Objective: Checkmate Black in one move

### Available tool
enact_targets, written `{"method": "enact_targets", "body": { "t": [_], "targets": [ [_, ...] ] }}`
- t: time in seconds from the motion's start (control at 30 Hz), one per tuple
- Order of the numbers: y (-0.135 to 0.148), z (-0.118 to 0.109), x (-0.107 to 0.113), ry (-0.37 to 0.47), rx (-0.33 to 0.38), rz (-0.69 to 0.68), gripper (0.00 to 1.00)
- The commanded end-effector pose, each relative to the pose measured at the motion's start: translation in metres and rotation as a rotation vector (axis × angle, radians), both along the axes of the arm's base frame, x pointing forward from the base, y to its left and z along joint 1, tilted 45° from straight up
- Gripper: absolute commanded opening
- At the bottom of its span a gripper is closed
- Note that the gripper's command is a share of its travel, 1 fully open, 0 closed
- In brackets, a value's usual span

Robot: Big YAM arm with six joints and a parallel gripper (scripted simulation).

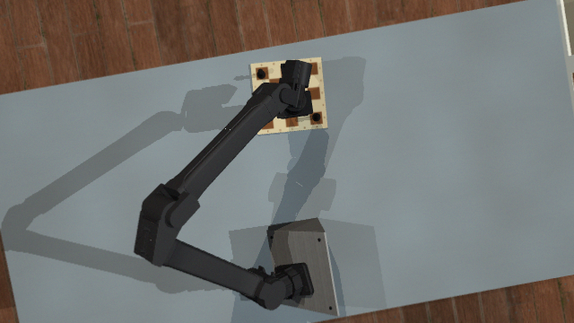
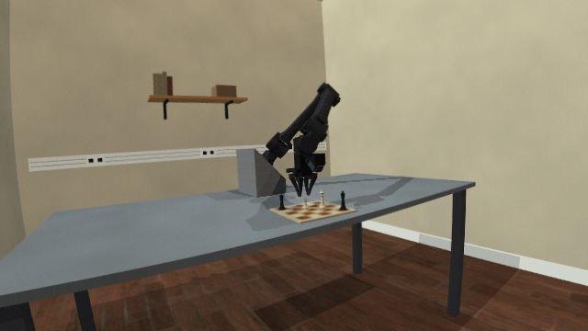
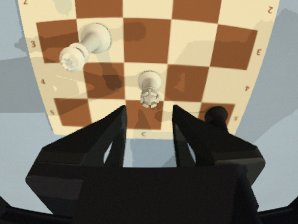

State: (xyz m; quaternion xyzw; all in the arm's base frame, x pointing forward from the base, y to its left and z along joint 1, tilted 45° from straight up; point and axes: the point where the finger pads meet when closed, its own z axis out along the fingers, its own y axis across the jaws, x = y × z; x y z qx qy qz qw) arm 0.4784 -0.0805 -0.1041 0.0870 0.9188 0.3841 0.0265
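A small chessboard lies on the grey table; it also shows in the side view (image 2: 313, 212). My gripper (image 3: 149, 112) hovers above the board's near edge, partly open and empty. A small white piece (image 3: 150, 90) stands upright just ahead of and below the fingertips; in the side view (image 2: 305, 202) it is under the gripper (image 2: 303, 189). A taller white piece (image 3: 85, 46) (image 2: 322, 199) stands to its left. A black piece (image 3: 214, 116) stands close to my right finger. Two black pieces (image 1: 261, 73) (image 1: 316, 117) show in the top view. My wrist hides the board's middle there.
The arm's grey mount block (image 1: 305, 265) stands at the table's near edge, away from the board. The arm (image 1: 215, 148) stretches across the table to the board. A wall shelf (image 2: 197, 97) hangs far behind.
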Motion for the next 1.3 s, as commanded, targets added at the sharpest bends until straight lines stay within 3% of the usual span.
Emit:
{"method": "enact_targets", "body": {
  "t": [0.0, 1.0, 1.27],
  "targets": [
    [0.002, 0.009, 0.019, -0.04, -0.016, 0.012, 0.36],
    [0.002, 0.009, 0.019, -0.04, -0.016, 0.012, 0.36],
    [0.008, -0.004, 0.011, -0.013, -0.004, 0.009, 0.36]
  ]
}}
